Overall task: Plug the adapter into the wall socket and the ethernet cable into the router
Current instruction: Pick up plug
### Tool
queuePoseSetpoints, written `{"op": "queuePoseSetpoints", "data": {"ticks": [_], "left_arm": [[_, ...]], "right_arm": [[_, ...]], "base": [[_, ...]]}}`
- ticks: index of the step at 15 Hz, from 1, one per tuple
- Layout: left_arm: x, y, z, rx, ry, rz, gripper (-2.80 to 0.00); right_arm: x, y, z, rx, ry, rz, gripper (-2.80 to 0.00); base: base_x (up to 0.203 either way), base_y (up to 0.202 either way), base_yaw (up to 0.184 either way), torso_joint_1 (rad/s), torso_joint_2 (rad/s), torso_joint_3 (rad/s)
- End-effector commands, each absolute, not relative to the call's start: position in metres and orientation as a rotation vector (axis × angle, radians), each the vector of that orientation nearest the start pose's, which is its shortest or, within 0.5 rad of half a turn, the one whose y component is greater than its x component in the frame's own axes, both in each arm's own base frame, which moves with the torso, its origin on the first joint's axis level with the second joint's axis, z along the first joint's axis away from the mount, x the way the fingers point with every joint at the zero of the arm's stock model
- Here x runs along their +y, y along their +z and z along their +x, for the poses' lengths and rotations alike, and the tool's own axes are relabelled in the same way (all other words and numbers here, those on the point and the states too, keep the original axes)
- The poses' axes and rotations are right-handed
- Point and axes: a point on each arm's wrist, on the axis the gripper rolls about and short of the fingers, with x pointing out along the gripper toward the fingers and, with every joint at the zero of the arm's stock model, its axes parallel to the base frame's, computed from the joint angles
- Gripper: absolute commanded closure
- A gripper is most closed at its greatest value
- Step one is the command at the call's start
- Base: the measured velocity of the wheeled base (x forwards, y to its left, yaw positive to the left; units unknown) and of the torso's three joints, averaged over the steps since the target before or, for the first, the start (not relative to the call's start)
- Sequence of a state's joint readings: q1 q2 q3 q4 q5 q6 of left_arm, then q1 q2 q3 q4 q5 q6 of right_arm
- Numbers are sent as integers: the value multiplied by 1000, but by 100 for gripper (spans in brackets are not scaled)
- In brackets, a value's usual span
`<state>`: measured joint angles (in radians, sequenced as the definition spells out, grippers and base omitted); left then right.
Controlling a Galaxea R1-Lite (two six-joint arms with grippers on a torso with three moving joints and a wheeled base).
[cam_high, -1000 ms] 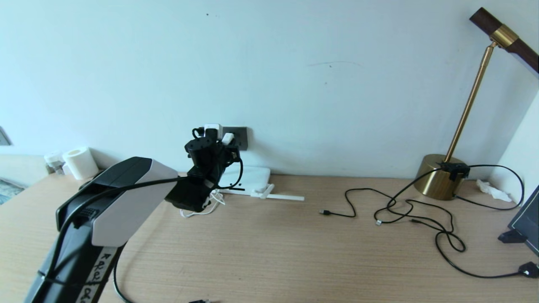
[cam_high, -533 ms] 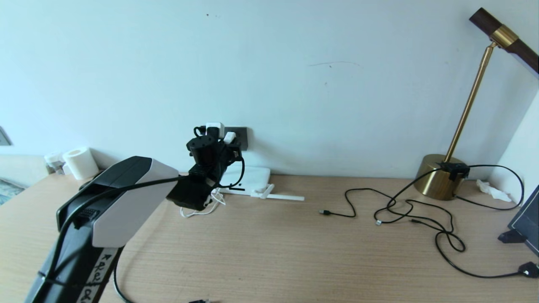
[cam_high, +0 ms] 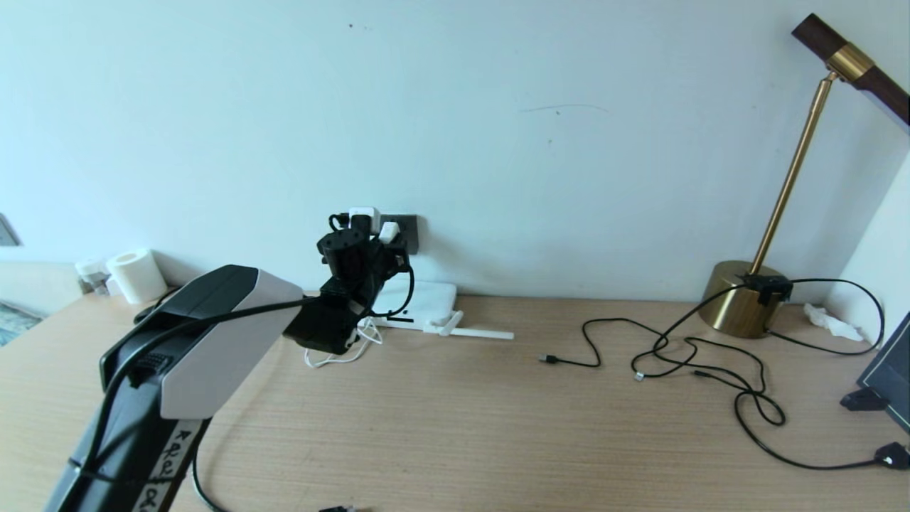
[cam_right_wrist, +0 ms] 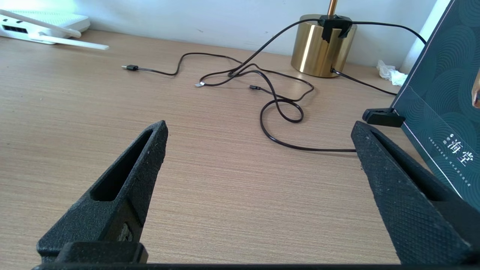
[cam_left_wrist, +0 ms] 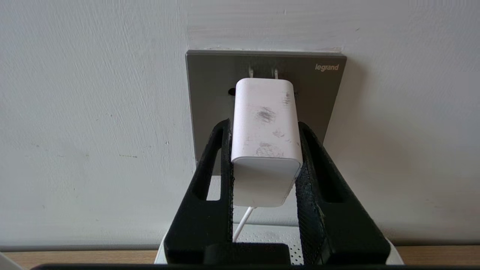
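Gripping the adapter (cam_left_wrist: 265,142) by its two sides, the left claw (cam_left_wrist: 264,157) holds it up against the wall socket (cam_left_wrist: 210,97); its two metal prongs show at the plate, though how deep they sit cannot be made out. Its thin white cord drops behind the claw and is cut off. Below the claw lies the router (cam_high: 426,299), partly hidden by the arm. Far from the socket, the right claw (cam_right_wrist: 258,176) hangs wide open and empty over the worktop (cam_right_wrist: 210,180), thin black cords (cam_right_wrist: 277,108) lying ahead of it.
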<state>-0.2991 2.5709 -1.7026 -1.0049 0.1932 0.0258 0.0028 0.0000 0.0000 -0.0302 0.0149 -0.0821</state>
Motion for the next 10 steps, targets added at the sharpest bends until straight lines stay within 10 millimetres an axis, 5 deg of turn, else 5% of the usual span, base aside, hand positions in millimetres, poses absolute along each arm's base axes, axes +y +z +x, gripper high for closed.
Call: {"op": "queuePoseSetpoints", "data": {"ticks": [1, 10], "left_arm": [[-150, 93, 502, -143, -101, -11, 0], [-151, 93, 502, -131, -102, -41, 0]], "right_arm": [[0, 76, -22, -21, 18, -83, -280], [0, 76, -22, -20, 18, -83, -280]], "base": [[0, 0, 0, 0, 0, 0], [0, 0, 0, 0, 0, 0]]}}
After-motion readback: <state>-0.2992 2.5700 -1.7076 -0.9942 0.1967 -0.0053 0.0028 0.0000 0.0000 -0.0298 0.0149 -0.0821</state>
